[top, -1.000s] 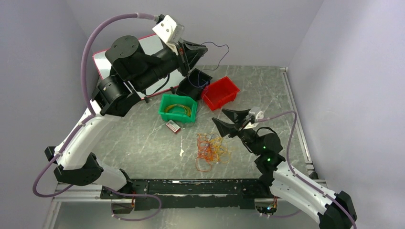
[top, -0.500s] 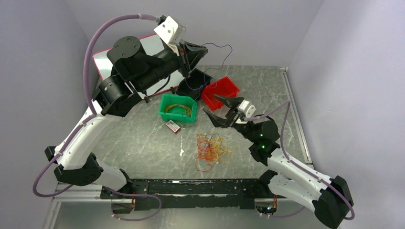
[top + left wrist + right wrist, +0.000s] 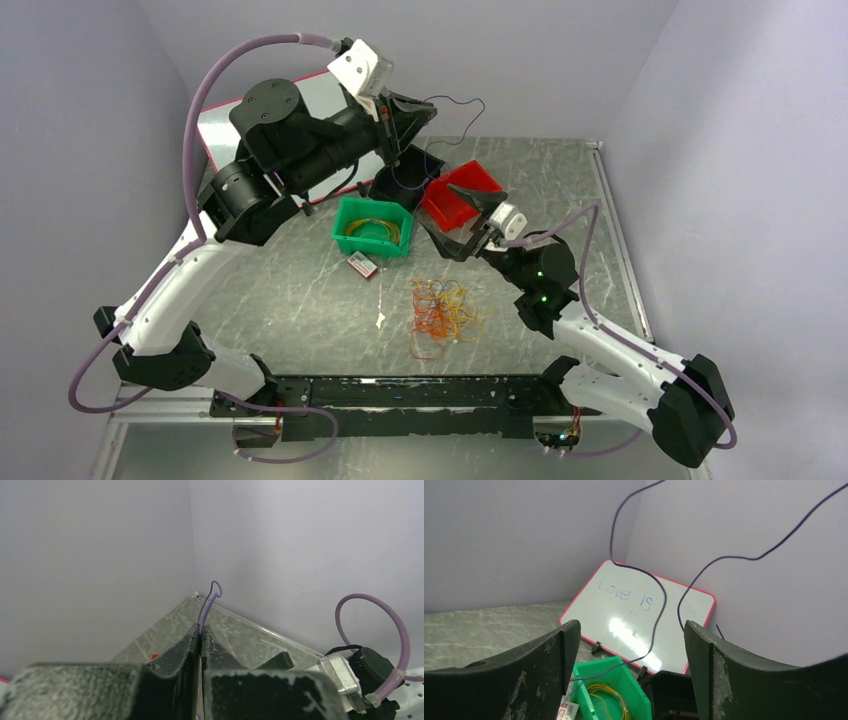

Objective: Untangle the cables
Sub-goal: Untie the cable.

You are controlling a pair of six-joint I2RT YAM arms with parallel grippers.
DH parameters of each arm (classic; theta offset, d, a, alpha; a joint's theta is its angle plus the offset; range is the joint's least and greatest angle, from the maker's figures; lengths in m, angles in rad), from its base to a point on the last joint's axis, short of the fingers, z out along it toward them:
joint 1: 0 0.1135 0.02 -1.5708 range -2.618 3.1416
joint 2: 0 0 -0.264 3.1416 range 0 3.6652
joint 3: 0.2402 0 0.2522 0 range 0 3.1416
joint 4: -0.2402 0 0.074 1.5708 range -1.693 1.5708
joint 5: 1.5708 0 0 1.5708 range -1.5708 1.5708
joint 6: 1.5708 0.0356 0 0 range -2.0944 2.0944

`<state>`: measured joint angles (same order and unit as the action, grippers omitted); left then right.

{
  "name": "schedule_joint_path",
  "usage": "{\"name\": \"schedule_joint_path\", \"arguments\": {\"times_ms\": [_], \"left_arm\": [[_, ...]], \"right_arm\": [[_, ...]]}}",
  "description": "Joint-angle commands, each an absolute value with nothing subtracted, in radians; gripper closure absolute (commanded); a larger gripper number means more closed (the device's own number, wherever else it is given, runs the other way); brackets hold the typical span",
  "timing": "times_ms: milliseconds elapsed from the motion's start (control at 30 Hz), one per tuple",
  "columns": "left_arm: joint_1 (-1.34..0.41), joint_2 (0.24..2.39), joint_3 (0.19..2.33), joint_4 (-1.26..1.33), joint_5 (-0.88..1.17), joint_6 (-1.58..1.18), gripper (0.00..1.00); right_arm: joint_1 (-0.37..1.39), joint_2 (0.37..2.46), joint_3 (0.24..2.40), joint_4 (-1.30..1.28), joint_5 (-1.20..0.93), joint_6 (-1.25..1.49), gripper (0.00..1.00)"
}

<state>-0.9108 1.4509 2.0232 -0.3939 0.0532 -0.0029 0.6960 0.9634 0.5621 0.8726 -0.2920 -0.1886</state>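
left arm [image 3: 175, 285], right arm [image 3: 610, 347]: white shells, black joints | hoses [image 3: 367, 596]: mauve | left claw [image 3: 200, 639], right claw [image 3: 629, 625]: black scuffed wedge fingers | green LEDs [image 3: 545, 297] on right

The whiteboard [image 3: 639, 615] reads "Love is" (faint handwritten marker).

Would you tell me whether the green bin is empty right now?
No, coiled yellow cables lie inside the green bin, as the right wrist view shows.
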Motion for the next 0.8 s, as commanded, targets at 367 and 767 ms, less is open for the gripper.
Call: {"name": "schedule_joint_path", "arguments": {"times_ms": [367, 767], "left_arm": [[-0.908, 1.426, 2.014, -0.38, 0.086, 0.003, 0.93], [-0.909, 1.411, 1.987, -0.365, 0.119, -0.005, 0.93]], "right_arm": [[0.699, 1.102, 0.659, 1.004, -0.228, -0.172, 0.24], [0.699, 1.164, 0.688, 1.027, -0.237, -0.169, 0.37]]}}
